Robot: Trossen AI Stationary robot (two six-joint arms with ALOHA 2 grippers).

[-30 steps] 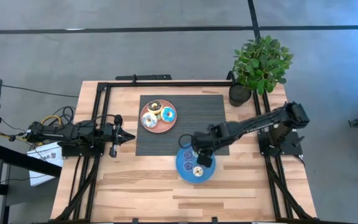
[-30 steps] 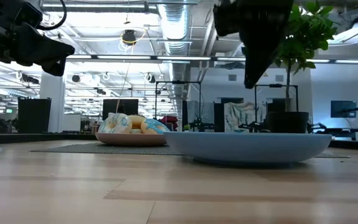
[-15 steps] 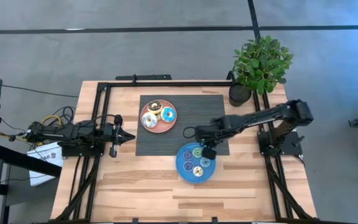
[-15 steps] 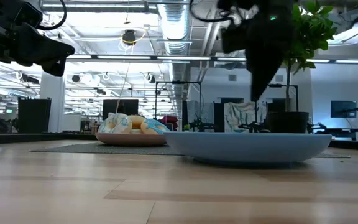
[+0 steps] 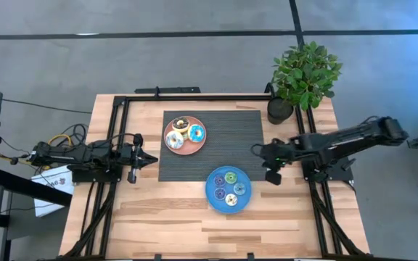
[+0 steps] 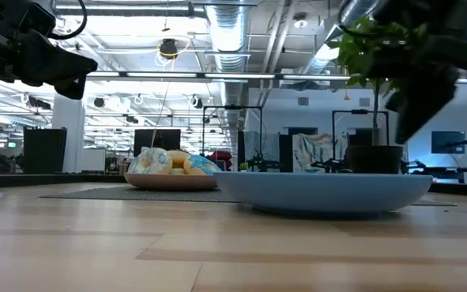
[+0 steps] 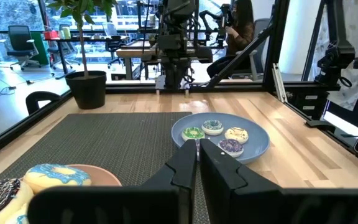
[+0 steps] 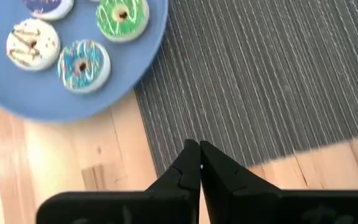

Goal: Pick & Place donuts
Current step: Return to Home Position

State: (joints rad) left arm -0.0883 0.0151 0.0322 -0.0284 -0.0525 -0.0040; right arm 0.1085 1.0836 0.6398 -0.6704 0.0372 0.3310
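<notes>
The left gripper (image 5: 149, 157) waits at the left edge of the table (image 5: 158, 217). Its fingers are pressed together with nothing between them, and it points toward the mat (image 5: 238, 138).

Just beyond it, the large donuts (image 5: 185, 134) sit bunched on the pink plate (image 5: 194, 151), which rests on the mat's left half. They are too crowded to count with certainty.

Nearer the front edge, the blue plate (image 5: 212, 201) overlaps the mat's border and carries five small donuts (image 5: 230, 188), lying flat and apart from one another. The green donut (image 8: 122, 14) is the one nearest the mat.

The change is on the right. A second ago the right gripper (image 5: 271, 175) hung directly over the blue plate, and half a second ago it was lifting off the plate's far rim. Now it has drawn back to the right, past the mat's near right corner and clear of the plate. Its fingers (image 8: 188, 163) are closed tip to tip and carry nothing.

The small donuts lie off to its left, near but out of contact, and the large ones are well apart across the mat. No donut shows loose on the table, so the sorting looks finished, and this retreat reads as the arm heading back to rest rather than reaching for another piece
</notes>
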